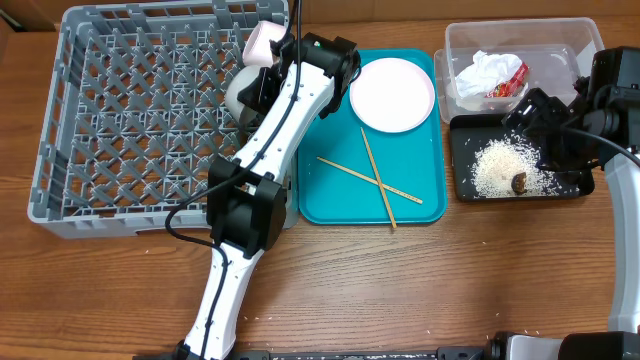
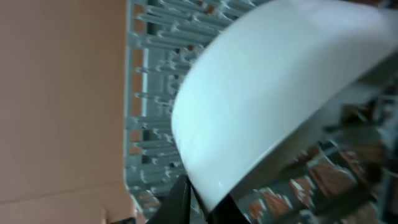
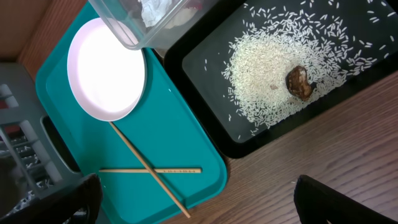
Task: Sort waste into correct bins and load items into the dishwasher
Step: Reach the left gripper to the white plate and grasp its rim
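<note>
My left gripper (image 1: 272, 58) is shut on the rim of a whitish bowl (image 1: 261, 43), held tilted over the right side of the grey dish rack (image 1: 120, 120); the bowl fills the left wrist view (image 2: 273, 87). The pale pink cup stands in the rack, partly hidden under the arm. The white plate (image 1: 392, 93) and two crossed chopsticks (image 1: 375, 180) lie on the teal tray (image 1: 330, 205). The clear tub (image 1: 565, 45) holds the napkin (image 1: 480, 72) and red wrapper (image 1: 508, 82). Rice (image 1: 497, 165) and the brown lump (image 1: 520, 182) lie in the black tray (image 1: 465, 190). My right gripper (image 1: 535, 125) is open and empty above it.
In the right wrist view, the plate (image 3: 106, 68), the chopsticks (image 3: 149, 171), the rice (image 3: 280, 68) and the lump (image 3: 300, 82) show below my open right fingers (image 3: 199, 205).
</note>
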### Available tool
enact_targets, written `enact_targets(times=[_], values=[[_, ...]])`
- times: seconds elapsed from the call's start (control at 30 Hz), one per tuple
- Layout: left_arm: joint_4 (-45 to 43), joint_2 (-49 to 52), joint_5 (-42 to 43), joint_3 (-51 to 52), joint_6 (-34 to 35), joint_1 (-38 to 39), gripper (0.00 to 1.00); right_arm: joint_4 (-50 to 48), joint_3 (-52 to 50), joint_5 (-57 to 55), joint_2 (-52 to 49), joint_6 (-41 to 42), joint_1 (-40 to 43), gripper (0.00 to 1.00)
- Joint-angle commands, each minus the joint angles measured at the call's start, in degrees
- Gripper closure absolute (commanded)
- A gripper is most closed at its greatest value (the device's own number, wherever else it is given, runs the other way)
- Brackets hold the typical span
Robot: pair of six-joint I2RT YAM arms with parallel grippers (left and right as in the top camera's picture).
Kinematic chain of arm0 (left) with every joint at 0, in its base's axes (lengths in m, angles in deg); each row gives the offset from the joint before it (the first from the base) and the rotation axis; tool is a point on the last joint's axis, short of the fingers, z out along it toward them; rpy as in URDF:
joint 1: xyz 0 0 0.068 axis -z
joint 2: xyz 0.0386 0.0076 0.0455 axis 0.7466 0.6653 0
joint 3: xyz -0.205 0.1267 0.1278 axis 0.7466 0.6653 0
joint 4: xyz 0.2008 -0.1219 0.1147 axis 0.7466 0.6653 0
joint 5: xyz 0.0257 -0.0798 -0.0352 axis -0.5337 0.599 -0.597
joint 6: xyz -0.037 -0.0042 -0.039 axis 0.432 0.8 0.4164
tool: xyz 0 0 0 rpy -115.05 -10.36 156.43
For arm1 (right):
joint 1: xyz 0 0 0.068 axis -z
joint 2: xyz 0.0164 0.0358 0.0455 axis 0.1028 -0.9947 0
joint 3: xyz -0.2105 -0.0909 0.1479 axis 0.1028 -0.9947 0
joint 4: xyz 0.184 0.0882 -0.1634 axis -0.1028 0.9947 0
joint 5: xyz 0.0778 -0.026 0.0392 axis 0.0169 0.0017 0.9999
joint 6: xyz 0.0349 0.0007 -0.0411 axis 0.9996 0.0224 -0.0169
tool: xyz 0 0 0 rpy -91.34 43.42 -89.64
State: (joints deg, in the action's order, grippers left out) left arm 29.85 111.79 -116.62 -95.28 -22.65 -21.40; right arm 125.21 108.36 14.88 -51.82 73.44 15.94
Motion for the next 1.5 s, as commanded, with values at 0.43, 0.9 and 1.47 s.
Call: enact_targets(times=[0.43, 0.9, 1.47], values=[[-13.16, 1.22, 34.40, 0.17, -17.53, 0.50, 0.41, -0.17, 0.85, -0.37, 0.26, -0.35, 0.11, 0.00], [-19.56, -0.09, 59.80, -17.81, -25.94, 0.46, 0.16, -0.17, 0.85, -0.37, 0.26, -0.35, 0.11, 0.00], [-34.86, 11.08, 54.45, -11.74, 3.78, 0.85, 0.44, -0.17, 0.85, -0.37, 0.26, -0.33, 0.11, 0.00]])
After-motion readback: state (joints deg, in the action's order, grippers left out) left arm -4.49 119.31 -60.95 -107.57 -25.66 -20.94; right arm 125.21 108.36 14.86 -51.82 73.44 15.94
